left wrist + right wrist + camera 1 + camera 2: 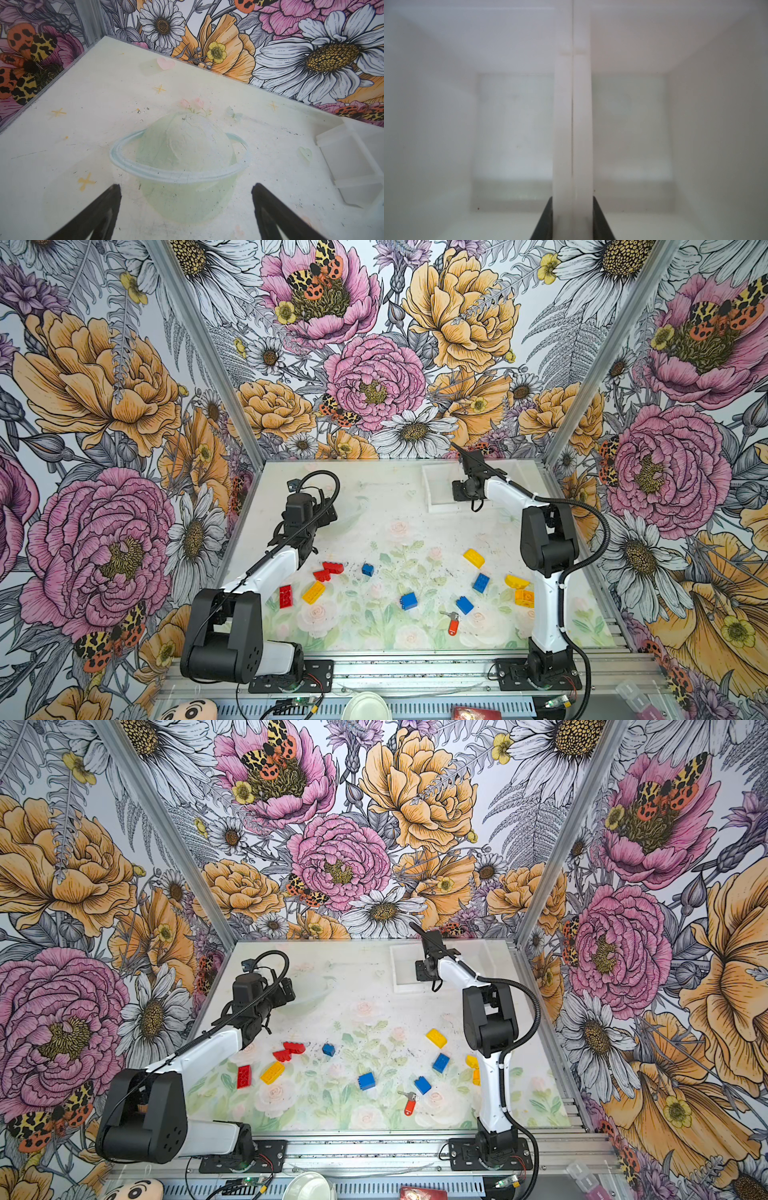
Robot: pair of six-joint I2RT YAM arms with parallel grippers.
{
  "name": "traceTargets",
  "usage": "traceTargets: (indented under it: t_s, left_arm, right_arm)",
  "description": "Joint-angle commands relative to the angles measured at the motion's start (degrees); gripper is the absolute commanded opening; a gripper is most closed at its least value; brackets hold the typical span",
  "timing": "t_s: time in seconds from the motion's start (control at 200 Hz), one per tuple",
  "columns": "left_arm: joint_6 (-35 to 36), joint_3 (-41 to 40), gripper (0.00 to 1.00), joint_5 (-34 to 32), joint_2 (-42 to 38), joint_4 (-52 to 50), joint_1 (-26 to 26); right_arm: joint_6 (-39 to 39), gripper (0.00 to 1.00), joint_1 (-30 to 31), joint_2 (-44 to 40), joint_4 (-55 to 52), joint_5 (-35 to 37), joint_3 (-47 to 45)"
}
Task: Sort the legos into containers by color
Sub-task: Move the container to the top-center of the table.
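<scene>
Red (285, 596), yellow (313, 592) and blue (408, 600) legos lie scattered over the near half of the flowered mat in both top views (366, 1080). The white containers (436, 489) stand at the back right. My right gripper (572, 199) reaches down into them and is shut on the double wall (572, 104) where two bins join. Both bins beside that wall look empty. My left gripper (186, 185) hovers open over the bare mat at the back left, nothing between its fingers, with the containers (353, 158) off to one side.
An orange-red key tag with a metal key (453, 625) lies among the near bricks. More yellow bricks (516, 581) sit close to the right arm's base link. Flowered walls close the table on three sides.
</scene>
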Motion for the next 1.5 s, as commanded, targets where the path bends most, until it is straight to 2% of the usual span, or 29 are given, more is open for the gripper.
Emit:
traceTargets:
  t_s: [0.0,0.325,0.645,0.87,1.026,1.246,1.496]
  left_arm:
    - [-1.2,0.1,0.99,0.4,-0.8,0.3,-0.5]
    - [-1.6,-1.3,0.99,-0.1,-2.5,0.2,-1.2]
    - [-1.5,-2.5,0.99,-1.1,-5.3,-1.6,-1.3]
    - [-1.5,-3.2,0.99,-1.7,-7.0,-2.7,-1.3]
    - [-1.5,-3.7,0.99,-1.8,-7.7,-3.1,-1.4]
    - [-1.6,-3.6,0.99,-1.8,-8.1,-3.6,-1.5]
    - [-1.9,-2.2,0.99,-1.9,-7.5,-4.7,-3.0]
  right_arm:
    - [5.7,0.02,3.4,-2.8,-2.2,-0.9,-3.8]
    - [17.7,0.00,13.9,-7.0,-2.1,1.2,-11.1]
    - [27.7,0.00,21.1,-6.8,-2.2,0.4,-9.2]
    - [30.4,0.00,25.8,-4.6,-2.2,0.4,-6.2]
    - [30.2,0.00,27.0,-3.0,-2.3,0.1,-4.4]
    - [28.7,0.29,27.0,-3.4,-2.2,0.0,-3.4]
    - [26.3,0.50,26.9,-9.3,-2.3,0.5,-5.1]
